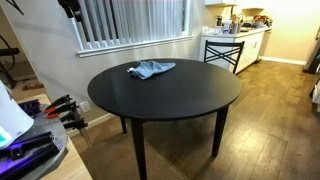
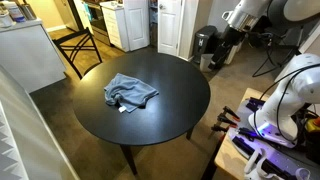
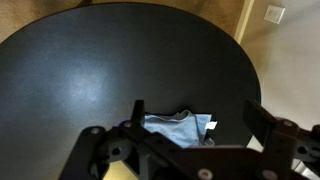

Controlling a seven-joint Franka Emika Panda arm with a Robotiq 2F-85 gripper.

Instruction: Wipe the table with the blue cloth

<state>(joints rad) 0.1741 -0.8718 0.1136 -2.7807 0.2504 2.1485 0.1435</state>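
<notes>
Wood flooring and a window with white blinds [image 1: 130, 20] surround a round black table [image 1: 170, 100] in a home dining area. We see the gripper [image 3: 188, 138] from the wrist view. Its two fingers are spread wide with nothing between them, and it hangs well above the tabletop. Directly below, framed by the open jaws, lies the blue cloth [image 3: 180, 128]. It is crumpled into a loose heap, with a small white tag [image 3: 211, 125] at one side. In an exterior view the cloth sits off-centre on the table, toward the window side, and nothing else rests on the surface.

We judge that several things could go wrong from here:
- **Weak grip:** the heap is soft and uneven, so closing on only a top fold could let the cloth slip free once wiping begins.
- **Hard contact:** coming down too far could press the fingertips against the tabletop and scrape it.
- **Cloth off the edge:** the cloth lies nearer one side, so a stroke toward that rim could sweep it onto the floor.
- **Poor coverage:** a bunched cloth would clean only a narrow strip and leave much of the broad top untouched.
</notes>
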